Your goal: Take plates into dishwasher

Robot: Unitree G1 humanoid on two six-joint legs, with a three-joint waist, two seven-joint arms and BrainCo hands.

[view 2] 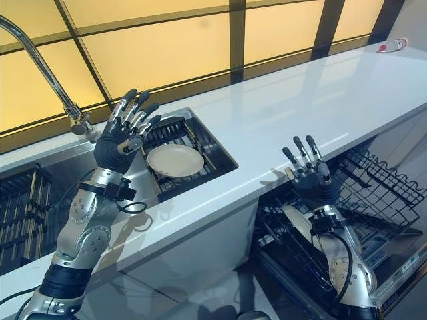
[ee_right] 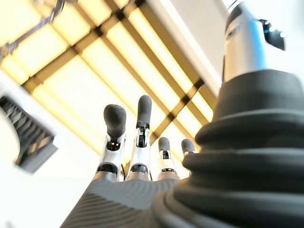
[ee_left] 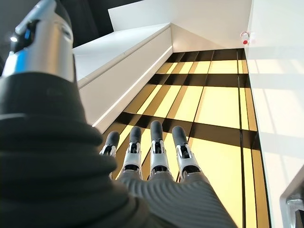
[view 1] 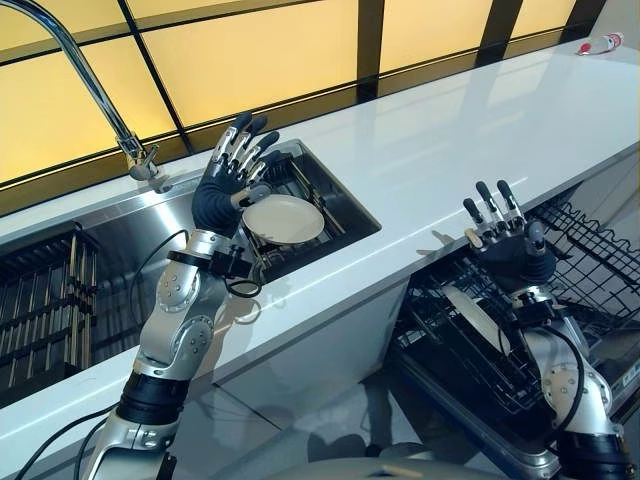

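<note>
A white plate (view 1: 284, 219) lies on a dark rack in the steel sink (view 1: 120, 230); it also shows in the right eye view (view 2: 175, 160). My left hand (view 1: 228, 178) is raised above the sink just left of the plate, fingers straight and spread, holding nothing. Its fingers (ee_left: 154, 147) point up at the window in the left wrist view. My right hand (view 1: 505, 238) is raised over the open dishwasher's lower rack (view 1: 470, 350), fingers straight and empty. A white plate (view 2: 297, 223) stands on edge in that rack below the right hand.
A tall steel tap (view 1: 90, 80) rises behind the sink's middle. A dark dish rack (view 1: 40, 305) sits in the sink's left part. The white counter (view 1: 480, 130) runs to the right, with a small tube (view 1: 600, 43) at its far end.
</note>
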